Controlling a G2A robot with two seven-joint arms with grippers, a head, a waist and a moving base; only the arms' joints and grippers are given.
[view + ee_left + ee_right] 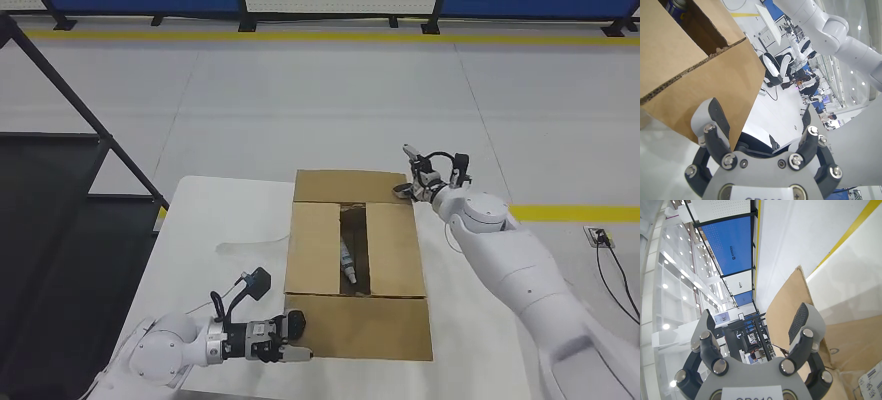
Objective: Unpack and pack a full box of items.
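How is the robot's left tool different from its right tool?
The left tool is at the box's near flap; the right tool is at the far flap. The left tool is by the box's left side; the right tool is by its right side. Both are open, each beside a cardboard flap corner.

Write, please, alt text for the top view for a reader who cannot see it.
A cardboard box sits on a white table, its flaps parted over a gap that shows a white item inside. The left gripper is at the box's near corner, and the right gripper at the opposite far corner.
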